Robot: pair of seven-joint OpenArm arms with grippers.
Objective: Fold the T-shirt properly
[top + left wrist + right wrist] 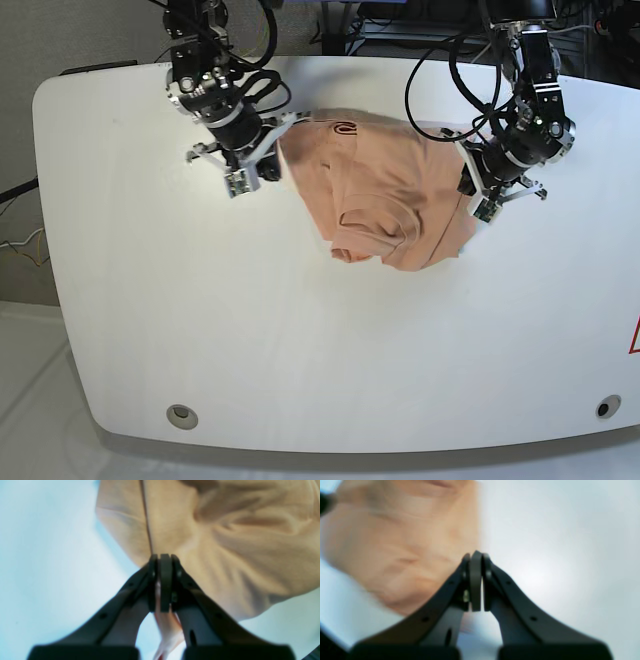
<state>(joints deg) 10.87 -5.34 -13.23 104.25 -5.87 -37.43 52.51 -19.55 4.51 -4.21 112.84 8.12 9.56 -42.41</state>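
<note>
So the T-shirt (385, 205) sits bunched mid-desk (300, 340), far side. Left end effector (162, 557) is closed and empty above its right edge; right end effector (476, 555) is closed at the left edge, grip unclear. I'd make sure both edges are gripped and pull them apart evenly before folding.

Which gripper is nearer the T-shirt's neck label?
Right. The right gripper is shut by the T-shirt edge nearer the neck label, grip unclear; the left gripper is shut and empty above the opposite side, farther off.
</note>
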